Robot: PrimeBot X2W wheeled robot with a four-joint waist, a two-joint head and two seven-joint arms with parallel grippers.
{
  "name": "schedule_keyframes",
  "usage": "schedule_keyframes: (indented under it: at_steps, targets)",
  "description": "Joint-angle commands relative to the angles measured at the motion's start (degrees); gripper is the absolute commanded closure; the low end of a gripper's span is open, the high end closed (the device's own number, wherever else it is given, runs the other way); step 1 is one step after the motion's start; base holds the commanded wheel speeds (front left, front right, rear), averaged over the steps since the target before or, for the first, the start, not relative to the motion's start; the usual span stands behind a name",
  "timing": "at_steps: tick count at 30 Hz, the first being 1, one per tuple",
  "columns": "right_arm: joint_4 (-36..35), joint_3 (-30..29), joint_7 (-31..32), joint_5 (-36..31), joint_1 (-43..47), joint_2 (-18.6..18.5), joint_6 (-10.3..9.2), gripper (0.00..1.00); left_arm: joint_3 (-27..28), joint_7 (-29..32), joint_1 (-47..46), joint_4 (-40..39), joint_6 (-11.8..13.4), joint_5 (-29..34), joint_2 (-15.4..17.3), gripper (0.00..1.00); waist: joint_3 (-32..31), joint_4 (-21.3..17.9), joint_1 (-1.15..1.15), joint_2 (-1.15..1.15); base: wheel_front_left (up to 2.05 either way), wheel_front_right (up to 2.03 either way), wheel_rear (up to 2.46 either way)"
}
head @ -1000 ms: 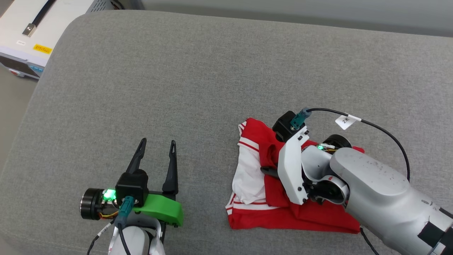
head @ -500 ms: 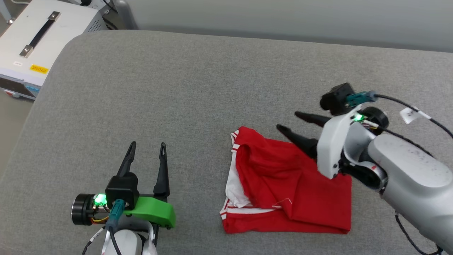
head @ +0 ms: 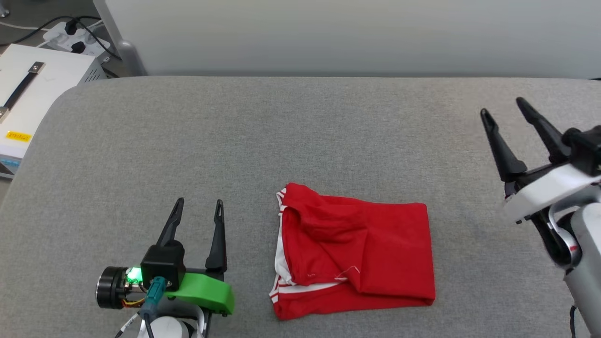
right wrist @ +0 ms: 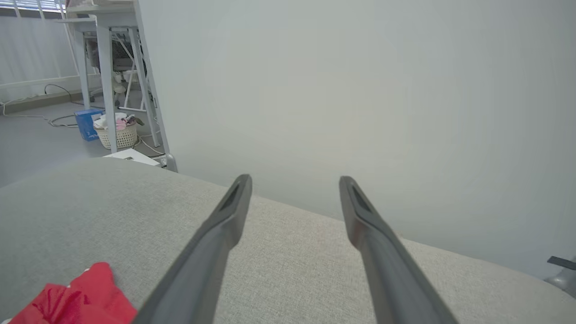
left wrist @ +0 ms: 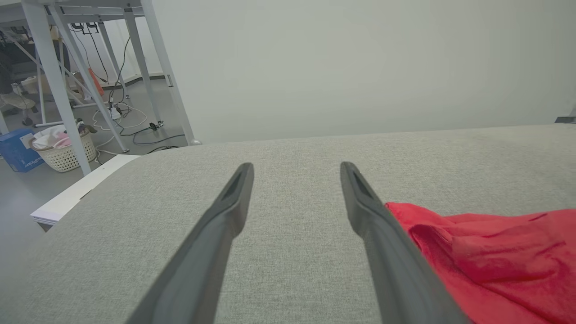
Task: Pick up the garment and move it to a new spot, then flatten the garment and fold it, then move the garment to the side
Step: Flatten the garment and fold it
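Observation:
The garment (head: 357, 251) lies folded into a rough red rectangle on the grey cushion (head: 263, 136), with white sleeve cloth and striped trim showing along its left and lower edges. My left gripper (head: 198, 203) rests open to its left, empty. Off to the right, clear of the cloth, my right gripper (head: 502, 107) is raised and open, holding nothing. In the left wrist view the garment (left wrist: 490, 252) sits just right of the right finger (left wrist: 382, 238). A corner of the garment (right wrist: 76, 297) shows at the lower left of the right wrist view, with the open gripper (right wrist: 294, 182) above bare cushion.
A white equipment box (head: 28, 103) with a black handle stands off the cushion's left end, near a power strip (head: 75, 37) and cables. A pale wall panel (head: 357, 37) runs behind the cushion. Metal table legs (left wrist: 54, 81) and a laundry basket (left wrist: 63, 148) stand on the floor beyond.
My right gripper let go of the garment, opened, and drew back up and to the right. The garment now lies flat and folded. The head camera has tilted up.

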Motion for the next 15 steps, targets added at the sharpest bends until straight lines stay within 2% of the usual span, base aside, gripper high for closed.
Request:
schedule_keyframes:
  at_steps: [1,4,7,10,15]
  targets:
    - [-2.52,-3.83,-0.46,-2.23,3.20,2.02,-0.04,0.00,-0.06,-0.33,0.81,-0.34,-0.37,0.34,-0.01,0.00,-0.26,-0.54,0.00,0.00,0.00,0.00,0.00]
    - [-9.13,-12.03,-0.48,-7.83,10.42,6.03,-0.04,0.00,-0.06,-0.33,0.93,-0.52,-0.47,0.34,-0.03,0.00,-0.40,-0.76,0.00,0.00,0.00,0.00,0.00]
    - [-14.20,-17.10,-0.49,-11.37,15.74,9.24,-0.04,0.00,-0.10,-0.33,1.05,-0.77,-0.53,0.33,-0.07,0.00,-0.69,-0.76,0.00,0.00,0.00,0.00,0.00]
    - [-18.44,-20.29,-0.49,-14.28,20.55,11.80,-0.04,0.00,0.15,-0.33,1.31,-1.32,-0.44,0.11,-0.11,0.00,-1.05,-0.65,0.00,0.00,0.00,0.00,0.00]
    - [-21.40,-22.64,-0.49,-15.93,26.75,15.26,-0.04,0.00,0.26,-0.33,2.23,-2.12,-0.47,0.17,-0.11,0.00,-1.68,-0.39,0.00,0.00,0.00,0.00,0.00]
